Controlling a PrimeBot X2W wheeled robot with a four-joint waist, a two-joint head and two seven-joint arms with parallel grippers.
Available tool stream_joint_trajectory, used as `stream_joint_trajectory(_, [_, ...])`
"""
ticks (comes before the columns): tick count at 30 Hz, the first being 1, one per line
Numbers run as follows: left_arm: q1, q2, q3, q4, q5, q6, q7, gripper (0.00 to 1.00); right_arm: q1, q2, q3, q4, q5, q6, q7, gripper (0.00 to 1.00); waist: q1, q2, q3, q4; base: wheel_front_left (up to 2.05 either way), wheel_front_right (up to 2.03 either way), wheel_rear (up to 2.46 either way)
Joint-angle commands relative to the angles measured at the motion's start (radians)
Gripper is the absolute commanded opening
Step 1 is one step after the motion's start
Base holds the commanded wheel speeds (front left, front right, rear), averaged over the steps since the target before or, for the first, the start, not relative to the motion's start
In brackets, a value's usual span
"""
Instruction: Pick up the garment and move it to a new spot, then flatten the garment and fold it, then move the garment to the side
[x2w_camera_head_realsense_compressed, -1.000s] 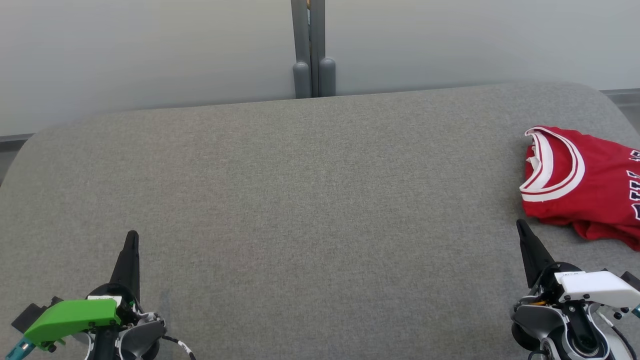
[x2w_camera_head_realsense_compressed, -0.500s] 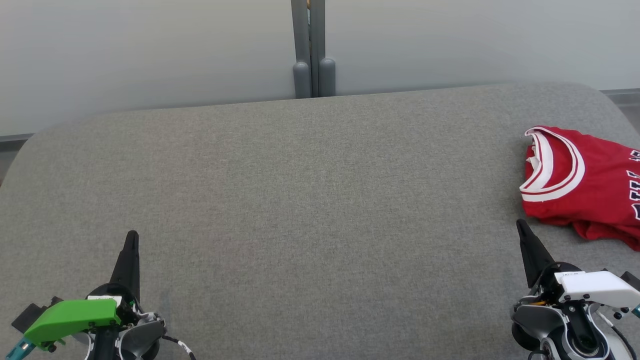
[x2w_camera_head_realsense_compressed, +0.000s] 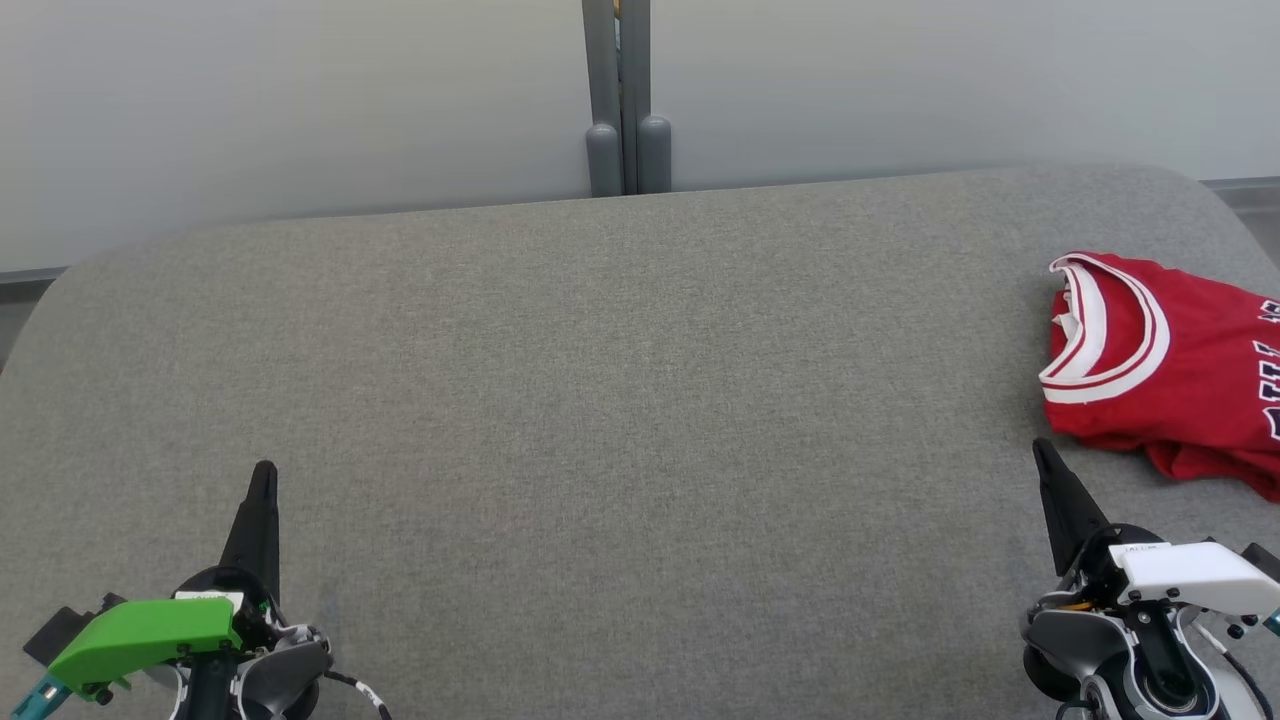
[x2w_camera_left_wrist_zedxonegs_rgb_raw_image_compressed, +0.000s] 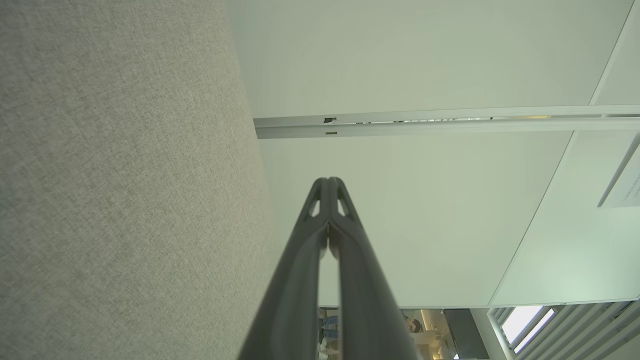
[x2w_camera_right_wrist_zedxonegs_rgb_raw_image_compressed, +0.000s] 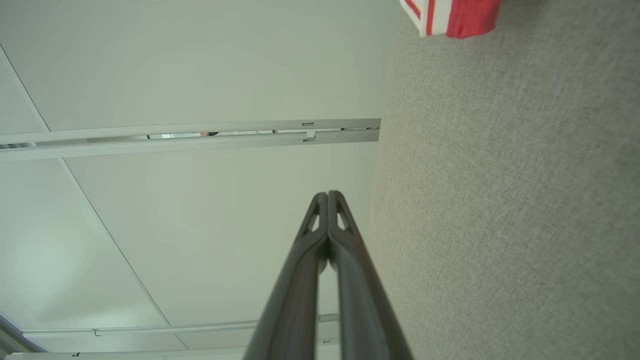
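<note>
The garment (x2w_camera_head_realsense_compressed: 1190, 370) is a red jersey with white and red trim, lying folded at the far right of the grey padded table (x2w_camera_head_realsense_compressed: 620, 420); its right part runs out of the head view. A corner of the garment (x2w_camera_right_wrist_zedxonegs_rgb_raw_image_compressed: 452, 15) shows at the top of the right wrist view. My right gripper (x2w_camera_head_realsense_compressed: 1040, 447) rests at the lower right, shut and holding nothing, its tip just below the jersey's near edge. My left gripper (x2w_camera_head_realsense_compressed: 265, 468) sits at the lower left, shut and holding nothing. In the wrist views the left gripper (x2w_camera_left_wrist_zedxonegs_rgb_raw_image_compressed: 329, 180) and right gripper (x2w_camera_right_wrist_zedxonegs_rgb_raw_image_compressed: 328, 193) show their fingers pressed together.
A pale wall (x2w_camera_head_realsense_compressed: 300, 100) rises behind the table, with a grey post (x2w_camera_head_realsense_compressed: 625, 100) at its middle. The table's far corners are rounded, and a strip of floor (x2w_camera_head_realsense_compressed: 1245, 195) shows past the right one.
</note>
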Motion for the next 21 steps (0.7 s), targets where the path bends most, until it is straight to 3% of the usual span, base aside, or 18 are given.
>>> stream_joint_trajectory(1, [-0.01,0.0,0.002,-0.001,-0.002,-0.004,0.0,0.0,-0.01,-0.005,0.001,-0.003,0.008,0.0,0.003,0.0,0.0,0.0,0.0,0.0,0.0,0.0,0.0])
stream_joint_trajectory(21, [-0.01,0.0,0.002,-0.001,-0.002,-0.004,0.0,0.0,-0.01,-0.005,0.001,-0.003,0.008,0.0,0.003,0.0,0.0,0.0,0.0,0.0,0.0,0.0,0.0])
